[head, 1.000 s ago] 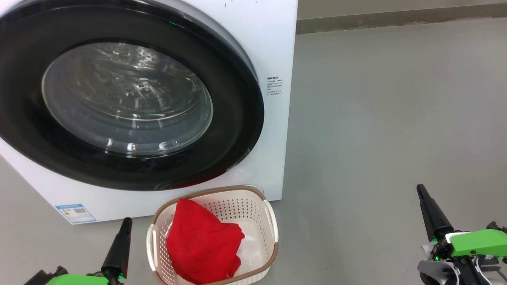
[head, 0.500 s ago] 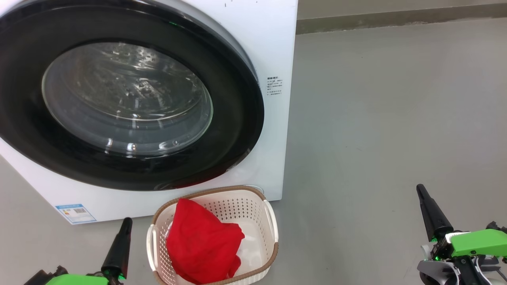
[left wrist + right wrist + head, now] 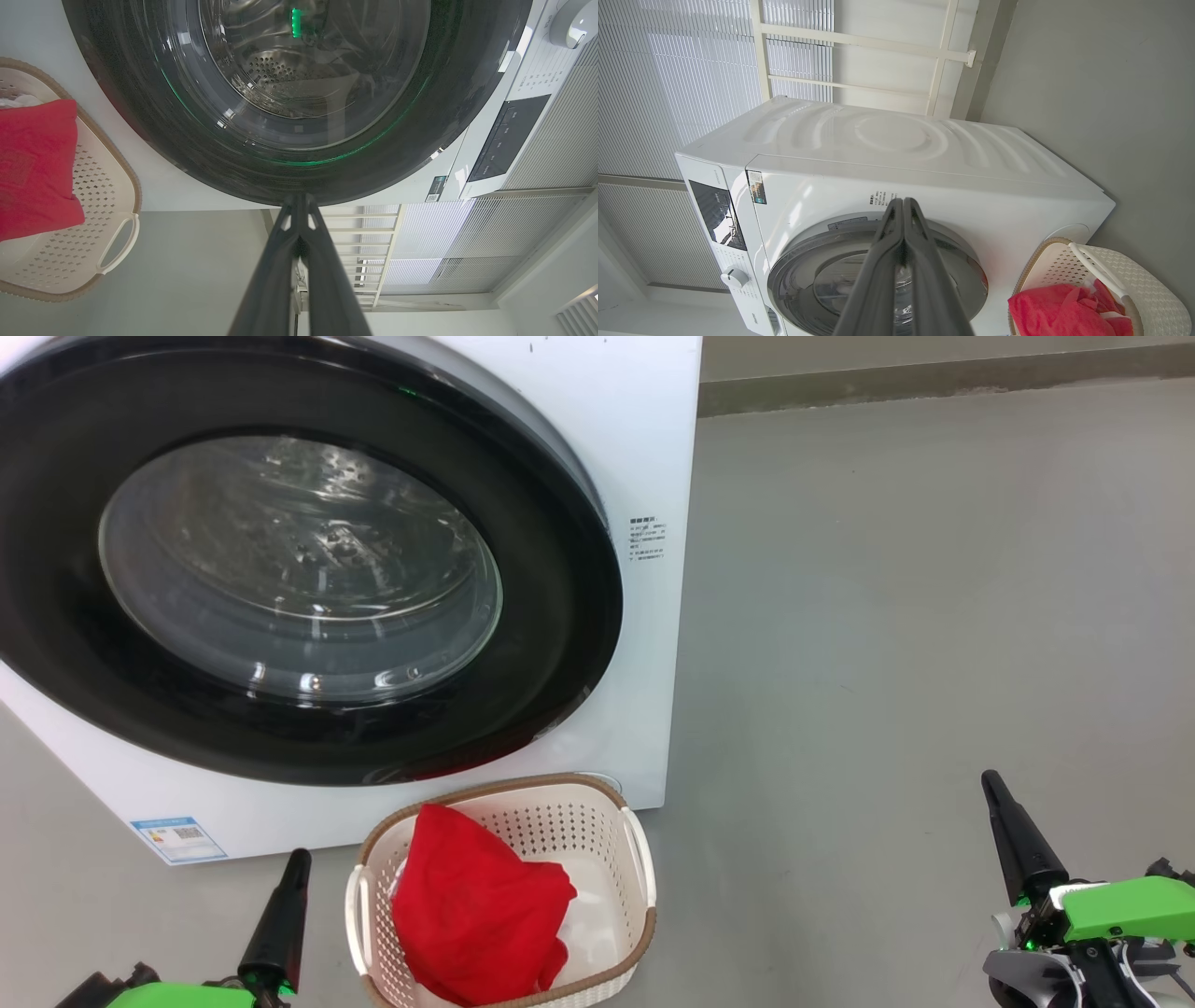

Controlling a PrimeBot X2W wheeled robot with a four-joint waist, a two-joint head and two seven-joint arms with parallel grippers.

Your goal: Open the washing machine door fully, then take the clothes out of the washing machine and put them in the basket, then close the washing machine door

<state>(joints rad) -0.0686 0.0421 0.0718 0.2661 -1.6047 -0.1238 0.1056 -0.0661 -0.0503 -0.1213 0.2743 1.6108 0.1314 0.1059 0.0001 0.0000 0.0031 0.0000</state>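
Grippers sit nearest, high over the floor (image 3: 887, 616): left gripper (image 3: 298, 857) and right gripper (image 3: 990, 780), each with fingers pressed together, empty. Beside the left one, the basket (image 3: 597, 788) holds the red clothes (image 3: 476, 905). Behind it stands the washing machine (image 3: 644, 429), the washing machine door (image 3: 551, 644) closed.

Grey floor (image 3: 887, 616), smooth. 2 things sit on it: the washing machine (image 3: 653, 448) and the basket (image 3: 635, 859), basket right against the machine's front, lower corner.
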